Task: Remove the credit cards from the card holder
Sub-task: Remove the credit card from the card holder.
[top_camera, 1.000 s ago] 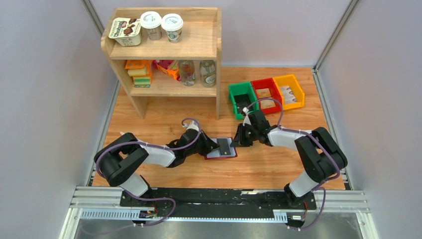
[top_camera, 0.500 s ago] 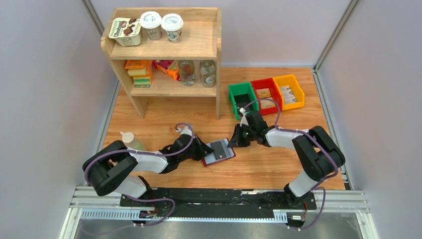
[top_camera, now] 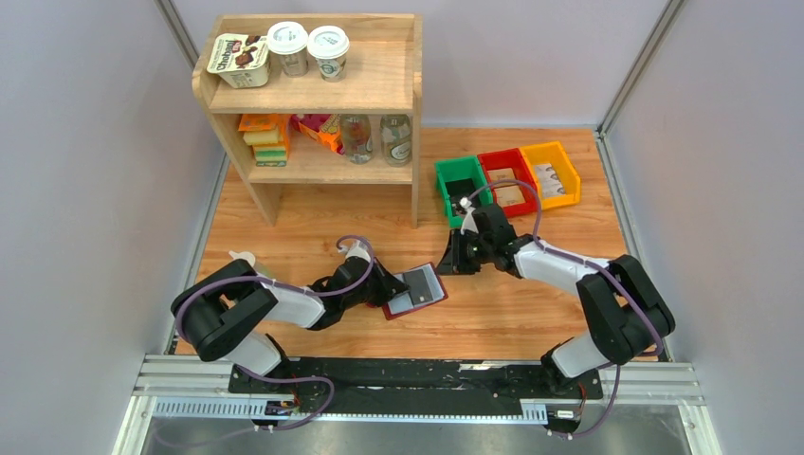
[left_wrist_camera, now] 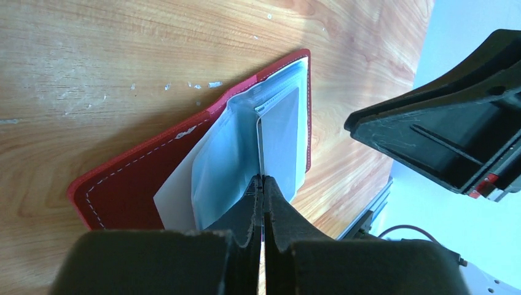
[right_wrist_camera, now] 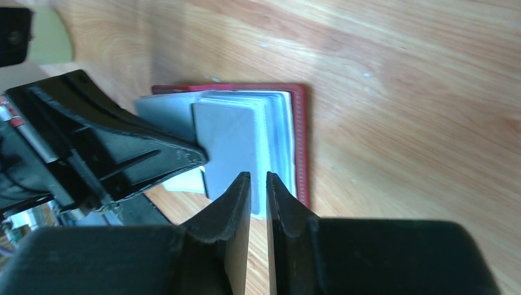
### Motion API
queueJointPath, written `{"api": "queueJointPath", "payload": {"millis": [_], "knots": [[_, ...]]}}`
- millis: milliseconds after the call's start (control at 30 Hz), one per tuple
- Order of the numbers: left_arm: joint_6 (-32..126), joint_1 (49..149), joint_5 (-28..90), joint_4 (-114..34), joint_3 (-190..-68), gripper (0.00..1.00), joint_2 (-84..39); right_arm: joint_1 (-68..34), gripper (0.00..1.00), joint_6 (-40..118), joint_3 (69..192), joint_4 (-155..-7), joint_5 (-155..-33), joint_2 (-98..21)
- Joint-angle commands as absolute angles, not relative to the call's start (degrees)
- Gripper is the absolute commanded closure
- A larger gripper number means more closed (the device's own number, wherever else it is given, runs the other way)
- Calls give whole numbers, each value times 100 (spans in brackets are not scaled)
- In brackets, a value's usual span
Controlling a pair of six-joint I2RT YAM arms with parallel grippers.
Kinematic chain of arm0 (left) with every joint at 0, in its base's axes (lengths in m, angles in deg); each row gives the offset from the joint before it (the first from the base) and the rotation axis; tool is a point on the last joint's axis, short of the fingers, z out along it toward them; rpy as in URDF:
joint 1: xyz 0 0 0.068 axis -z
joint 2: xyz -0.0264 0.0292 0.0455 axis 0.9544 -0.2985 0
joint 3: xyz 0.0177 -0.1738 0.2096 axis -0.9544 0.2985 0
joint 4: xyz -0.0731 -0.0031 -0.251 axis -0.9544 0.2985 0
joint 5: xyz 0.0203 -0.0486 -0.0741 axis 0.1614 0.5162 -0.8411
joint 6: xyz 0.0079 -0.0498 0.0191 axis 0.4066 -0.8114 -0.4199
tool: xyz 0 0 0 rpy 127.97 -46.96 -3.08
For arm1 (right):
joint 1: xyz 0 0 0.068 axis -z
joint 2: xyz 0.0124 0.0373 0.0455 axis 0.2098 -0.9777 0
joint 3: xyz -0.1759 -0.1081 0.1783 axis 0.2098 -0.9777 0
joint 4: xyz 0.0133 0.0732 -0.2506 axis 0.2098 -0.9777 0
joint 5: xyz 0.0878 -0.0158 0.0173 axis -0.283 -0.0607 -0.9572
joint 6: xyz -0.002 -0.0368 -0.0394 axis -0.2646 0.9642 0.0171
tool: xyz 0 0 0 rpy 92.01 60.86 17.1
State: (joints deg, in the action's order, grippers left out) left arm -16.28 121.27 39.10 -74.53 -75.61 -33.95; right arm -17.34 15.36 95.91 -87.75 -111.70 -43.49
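Observation:
The maroon card holder (top_camera: 431, 301) lies open on the wooden table, its grey-blue sleeves fanned up. My left gripper (top_camera: 389, 284) is shut on the edge of one upright sleeve (left_wrist_camera: 262, 179). A greyish credit card (left_wrist_camera: 280, 141) shows in that sleeve, and I cannot tell whether the pinch holds the card too. The same card (right_wrist_camera: 228, 144) faces the right wrist view, with the holder's red border (right_wrist_camera: 301, 141) beside it. My right gripper (top_camera: 453, 262) hovers at the holder's far right end. It (right_wrist_camera: 258, 179) has its jaws a narrow gap apart with nothing between them.
A wooden shelf (top_camera: 398, 95) with cups, bottles and boxes stands at the back left. Green (top_camera: 446, 194), red (top_camera: 485, 163) and yellow (top_camera: 571, 175) bins sit at the back right. A small bottle (top_camera: 243, 257) stands behind my left arm.
My left arm has pulled back to the left, turning the holder so that its right end swings away. The right gripper has drawn back a little and its jaws have parted slightly.

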Motion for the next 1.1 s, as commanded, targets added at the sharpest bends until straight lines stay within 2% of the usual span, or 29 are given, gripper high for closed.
{"api": "queueJointPath", "payload": {"millis": [0, 367, 600, 1067], "knots": [[-1611, 12132, 3942, -7671, -7513, 100, -3455, -1777, 82, 1455, 9816, -8287, -11931, -4373], [-1778, 12132, 3828, -7996, -7416, 100, -3631, -1830, 94, 1138, 9483, -7329, -12283, -5217], [-1945, 12141, 3889, -8146, -7249, 100, -3622, -1760, 100, 1235, 9140, -7459, -11765, -5288], [-2121, 12132, 3889, -8243, -7135, 100, -3631, -1680, 100, 1437, 8911, -7539, -11545, -5323]]}}
